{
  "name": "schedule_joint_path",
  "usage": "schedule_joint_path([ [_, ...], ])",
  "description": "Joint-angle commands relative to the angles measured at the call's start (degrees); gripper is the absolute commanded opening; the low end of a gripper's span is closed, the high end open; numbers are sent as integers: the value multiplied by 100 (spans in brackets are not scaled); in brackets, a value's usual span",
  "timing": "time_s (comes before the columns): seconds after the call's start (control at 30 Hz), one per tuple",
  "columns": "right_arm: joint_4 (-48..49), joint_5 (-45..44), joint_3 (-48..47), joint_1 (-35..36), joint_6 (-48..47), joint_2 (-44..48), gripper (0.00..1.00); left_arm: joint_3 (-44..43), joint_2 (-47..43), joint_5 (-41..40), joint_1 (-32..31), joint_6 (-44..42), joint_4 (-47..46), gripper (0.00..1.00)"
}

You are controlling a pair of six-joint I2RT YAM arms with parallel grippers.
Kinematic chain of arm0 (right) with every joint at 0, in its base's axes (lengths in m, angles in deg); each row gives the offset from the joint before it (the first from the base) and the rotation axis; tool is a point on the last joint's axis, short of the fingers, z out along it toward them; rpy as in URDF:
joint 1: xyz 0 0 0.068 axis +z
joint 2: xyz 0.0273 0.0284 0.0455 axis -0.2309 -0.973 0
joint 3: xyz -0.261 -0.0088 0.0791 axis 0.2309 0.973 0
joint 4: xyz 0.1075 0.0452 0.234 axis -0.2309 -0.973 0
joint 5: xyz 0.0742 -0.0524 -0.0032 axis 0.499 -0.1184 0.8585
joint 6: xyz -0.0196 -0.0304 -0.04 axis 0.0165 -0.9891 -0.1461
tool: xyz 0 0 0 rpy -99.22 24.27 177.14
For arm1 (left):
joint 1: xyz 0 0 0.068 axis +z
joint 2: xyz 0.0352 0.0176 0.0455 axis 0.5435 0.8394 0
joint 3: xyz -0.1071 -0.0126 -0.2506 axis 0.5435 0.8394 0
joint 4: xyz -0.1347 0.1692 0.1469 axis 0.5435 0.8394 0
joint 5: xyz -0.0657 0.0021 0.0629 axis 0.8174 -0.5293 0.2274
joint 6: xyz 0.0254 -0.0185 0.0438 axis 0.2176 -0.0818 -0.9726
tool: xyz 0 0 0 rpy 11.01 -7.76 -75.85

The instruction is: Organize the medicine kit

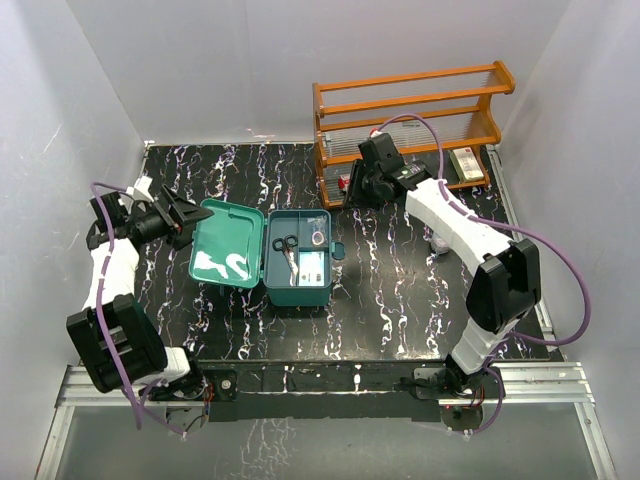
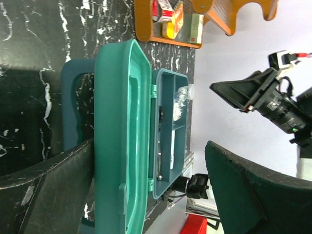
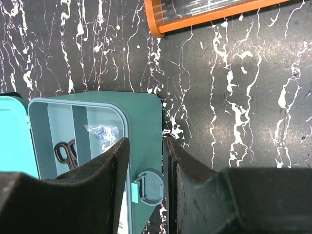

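Counts:
- 1 medicine kit (image 1: 232, 258) with 1 front latch (image 3: 146, 187)
- inside it: 1 pair of scissors (image 1: 287, 243), 1 clear bag (image 1: 317, 237), 1 white-and-teal packet (image 1: 312, 268)
- 1 orange wooden rack (image 1: 410, 80)
- at least 3 small boxes on it: 1 red-white box (image 2: 163, 9), 1 yellow-orange box (image 2: 173, 22), 1 pale green box (image 2: 196, 27); the arm hides part of the shelf
- 2 arms: left arm (image 1: 105, 270), right arm (image 1: 450, 215)
- 2 end effectors: left end effector (image 1: 195, 225), right end effector (image 1: 352, 190)
- 2 purple cables (image 1: 560, 270), 1 per arm
- 1 black marbled bench (image 1: 400, 290)
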Motion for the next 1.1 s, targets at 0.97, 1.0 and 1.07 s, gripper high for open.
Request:
schedule_joint_path([
  [0.97, 475, 139, 314, -39, 116, 476, 31, -1403, 27, 507, -1453, 18, 1016, 87],
  [1.0, 475, 132, 312, -43, 130, 473, 31, -1411, 23, 510, -1525, 63, 965, 87],
  [1.07, 475, 125, 311, -37, 142, 465, 31, -1444, 26, 520, -1639, 118, 892, 87],
])
